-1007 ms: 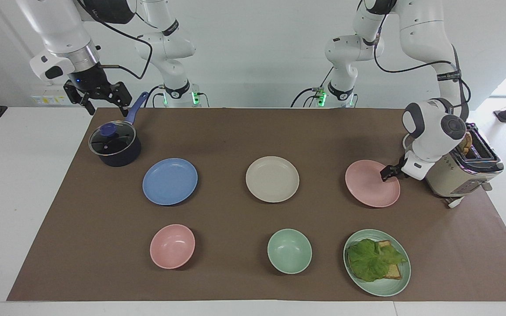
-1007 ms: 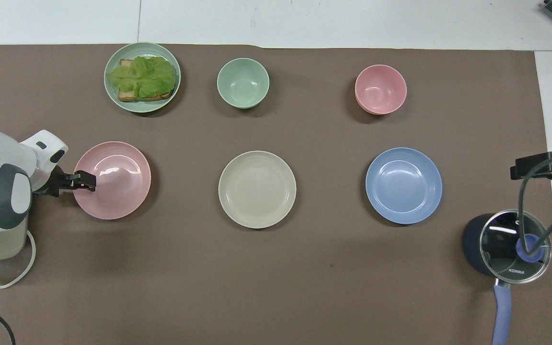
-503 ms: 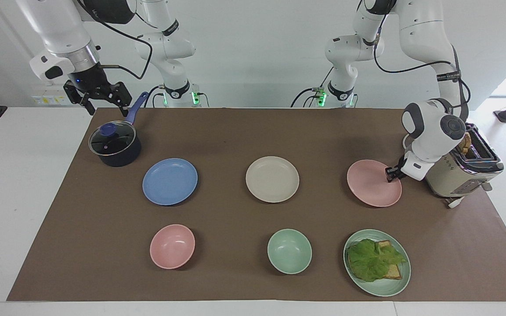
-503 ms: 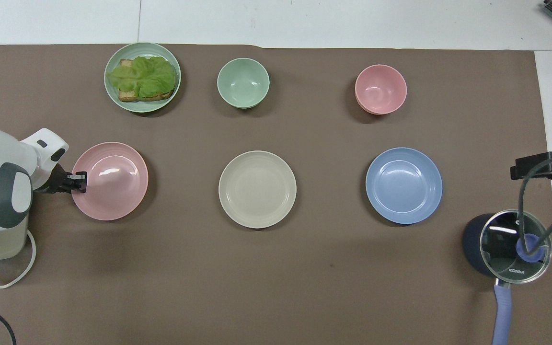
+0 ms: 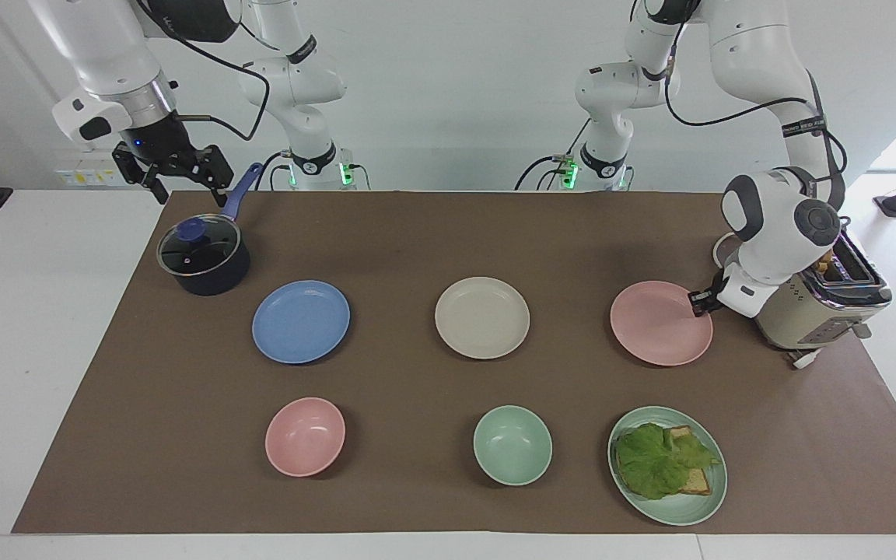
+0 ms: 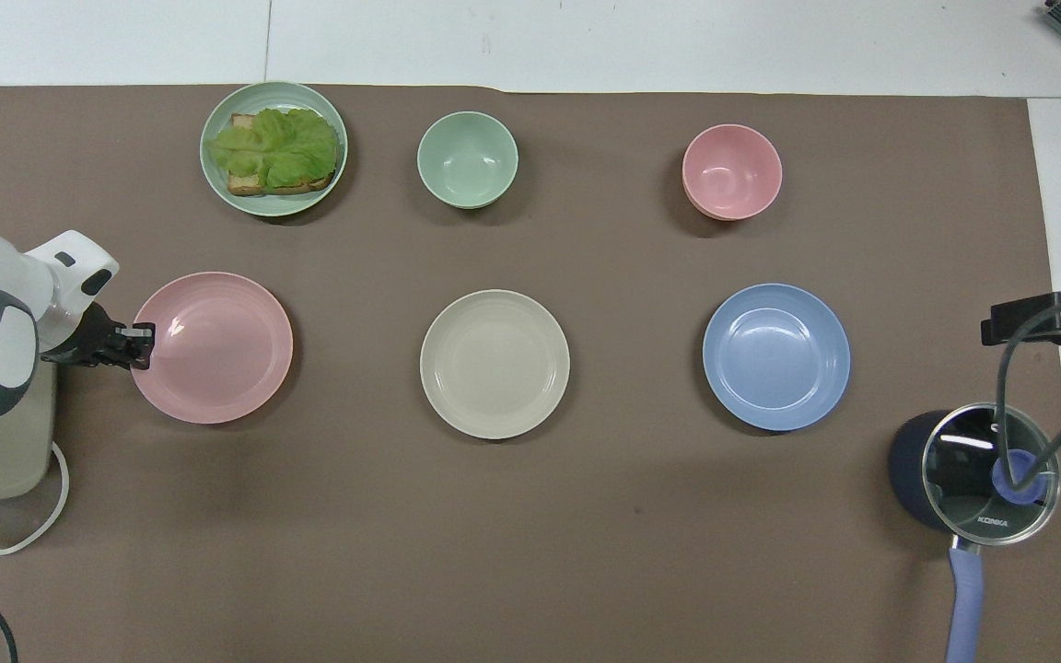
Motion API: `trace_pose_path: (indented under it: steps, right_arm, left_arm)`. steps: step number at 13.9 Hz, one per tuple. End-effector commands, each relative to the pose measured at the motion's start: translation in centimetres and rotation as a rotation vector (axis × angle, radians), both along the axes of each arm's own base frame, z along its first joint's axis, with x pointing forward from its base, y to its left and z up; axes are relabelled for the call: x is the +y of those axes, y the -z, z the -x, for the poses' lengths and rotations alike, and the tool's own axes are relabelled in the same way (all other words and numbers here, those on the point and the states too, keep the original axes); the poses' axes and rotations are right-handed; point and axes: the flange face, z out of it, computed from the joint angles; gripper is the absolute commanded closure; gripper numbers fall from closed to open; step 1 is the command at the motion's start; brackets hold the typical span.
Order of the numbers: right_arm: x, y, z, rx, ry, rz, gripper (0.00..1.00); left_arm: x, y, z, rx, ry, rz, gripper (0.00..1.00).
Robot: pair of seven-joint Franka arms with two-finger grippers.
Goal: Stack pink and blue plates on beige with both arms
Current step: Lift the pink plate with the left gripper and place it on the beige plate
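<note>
Grasp step: left gripper clamps pink plate at its 9 o'clock rim; right gripper open, waiting. Next: lift, carry over beige plate.

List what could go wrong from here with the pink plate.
1. The left claw is shut on the pink plate at its very rim, so the plate may tilt or slip out when lifted.
2. The toaster stands right beside the left arm's wrist; a swing could knock it.
3. The pink plate must land on the beige plate; released off-centre, it may slide off. The right claw waits open above the saucepan.
</note>
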Motion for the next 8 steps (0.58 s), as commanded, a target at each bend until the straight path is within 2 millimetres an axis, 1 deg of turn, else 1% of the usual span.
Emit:
trace_pose_path:
  steps: [1,5,8]
  right_arm:
    - [-0.2,-0.3,0.2,-0.003,-0.011,-0.004,0.0]
    - [-0.1,-0.3,0.2,-0.004,-0.012,-0.002,0.0]
    - [-0.1,-0.3,0.2,-0.003,-0.012,-0.004,0.0]
  left_arm:
    - [-0.6,-2.6,-0.5,0.048,0.013,0.014,1.0]
    - [-1.4,-7.0,0.0,0.063,-0.001,0.064,1.0]
    - [-3.3,-10.2,0.4,0.033,-0.016,0.158,1.0]
